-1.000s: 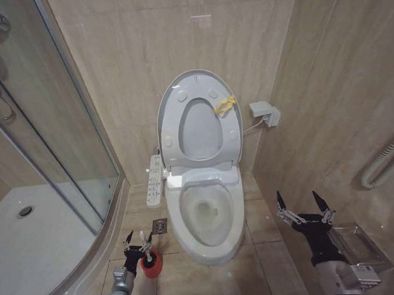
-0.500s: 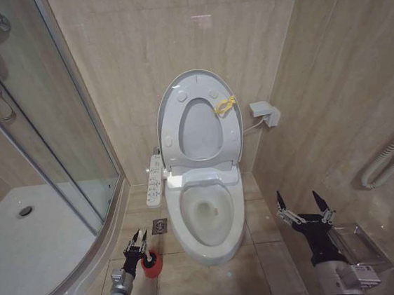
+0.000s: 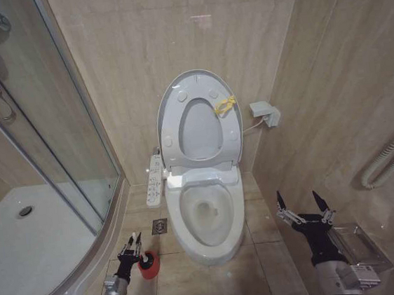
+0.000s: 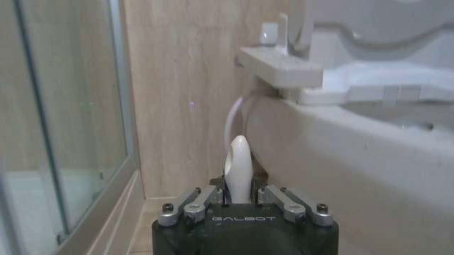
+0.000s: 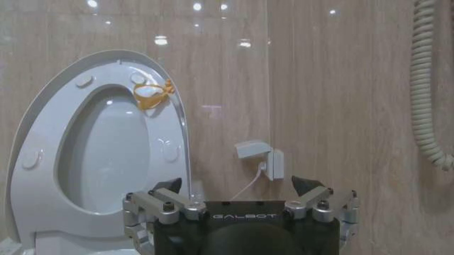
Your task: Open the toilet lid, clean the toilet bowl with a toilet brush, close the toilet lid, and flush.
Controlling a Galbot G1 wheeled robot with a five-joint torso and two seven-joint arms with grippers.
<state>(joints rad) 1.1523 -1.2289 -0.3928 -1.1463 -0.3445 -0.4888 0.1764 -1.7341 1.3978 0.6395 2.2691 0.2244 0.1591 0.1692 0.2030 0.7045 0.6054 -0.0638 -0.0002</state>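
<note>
The toilet lid [image 3: 198, 127] [image 5: 106, 151] stands raised against the back wall, with a yellow tie [image 3: 225, 105] at its edge. Below it the toilet bowl [image 3: 208, 215] is uncovered; its outer side [image 4: 354, 159] shows in the left wrist view. Left of the bowl, low over the floor, my left gripper [image 3: 132, 248] [image 4: 237, 195] is shut on the white handle [image 4: 237, 159] of the toilet brush. The brush's dark head [image 3: 145, 259] sits in the red holder cup [image 3: 150, 268]. My right gripper [image 3: 301, 208] [image 5: 241, 187] hangs open right of the bowl, holding nothing.
A curved glass shower screen [image 3: 55, 134] and white shower tray [image 3: 17, 244] take up the left. A control panel [image 3: 154, 180] juts from the toilet's left side, above a floor drain [image 3: 159, 226]. A wall socket box [image 3: 265, 113] and a coiled hose [image 3: 388, 159] are on the right.
My left gripper has shifted slightly left and its fingers have drawn together around the brush handle. The right arm has not moved.
</note>
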